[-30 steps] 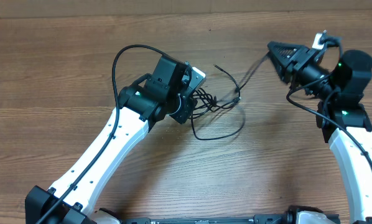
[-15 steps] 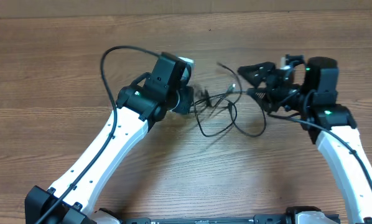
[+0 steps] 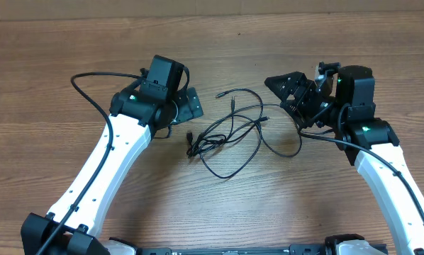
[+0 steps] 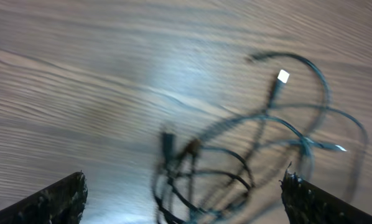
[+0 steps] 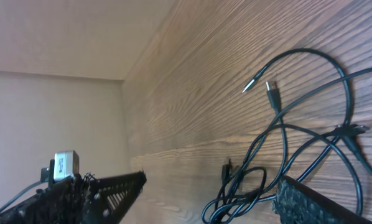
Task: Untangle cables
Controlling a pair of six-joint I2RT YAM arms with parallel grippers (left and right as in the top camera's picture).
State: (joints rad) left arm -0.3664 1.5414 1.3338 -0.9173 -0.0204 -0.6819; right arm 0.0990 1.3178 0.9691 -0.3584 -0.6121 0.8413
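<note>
Tangle half loosened: thin black plug-ended cables [image 3: 230, 133] lie crossed between my open left hand [image 3: 191, 108] at nine o'clock and open right hand [image 3: 286, 99] at three.

Up top: straight down on the whole desk [image 3: 56, 57]. Left wrist: close, blurry, angled down at the cables [image 4: 192, 148]. Right wrist: low, skimming along the desk. Same cables in all three.

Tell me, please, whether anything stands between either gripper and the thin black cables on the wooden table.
Nothing visible does. The thin black cables lie loose on the wooden table, between the left gripper and the right gripper. Both grippers are open and touch no cable; only tabletop separates them from the strands.
</note>
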